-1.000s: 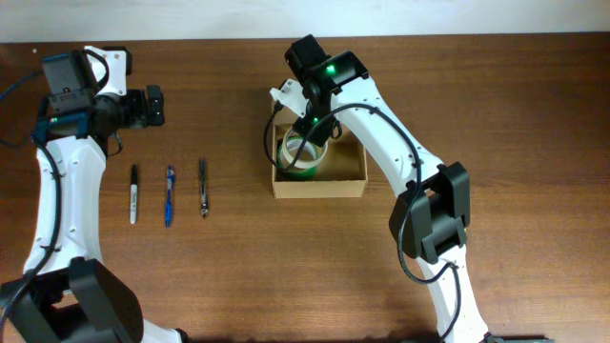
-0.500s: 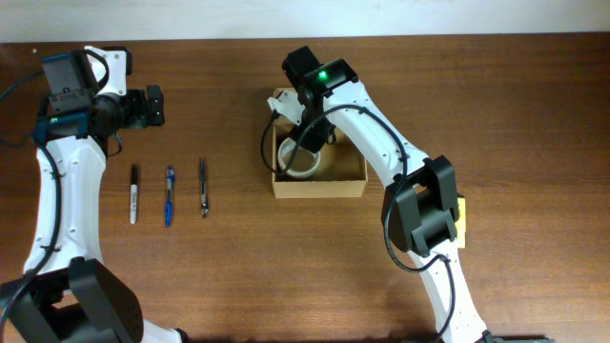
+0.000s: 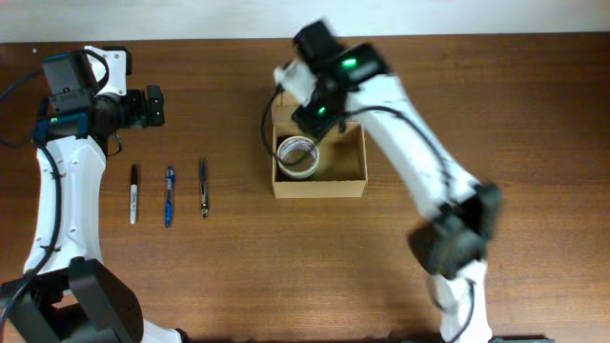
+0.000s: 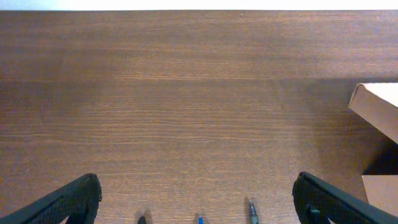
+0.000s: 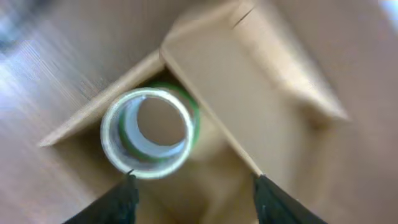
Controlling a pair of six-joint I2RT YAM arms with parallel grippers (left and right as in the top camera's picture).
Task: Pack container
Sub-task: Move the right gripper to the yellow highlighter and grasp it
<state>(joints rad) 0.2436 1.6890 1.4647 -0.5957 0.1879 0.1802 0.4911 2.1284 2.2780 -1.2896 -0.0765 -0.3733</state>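
right tool [image 5: 194, 186]: released, empty, over container [image 3: 319, 188]
left tool [image 4: 198, 198]: released, empty, far-left corner
container: mid-desk, near far edge; tape roll [image 3: 297, 155] inside
step: roll looks packed
next: grasp yellow item right of container

Fig. | we see table [image 4: 186, 93]: brown wood grain, smooth, faint sheen | container [image 3: 319, 188]: plain matt tan cardboard | tape roll [image 5: 149, 134]: glossy, pale, green-edged | left gripper [image 4: 199, 193] fingers [image 4: 68, 202]: black, matt, finely textured, which we read as plastic

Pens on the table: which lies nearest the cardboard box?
The slim dark grey pen, rightmost of three; the blue pen and black-and-white marker lie farther from the tan cardboard box.
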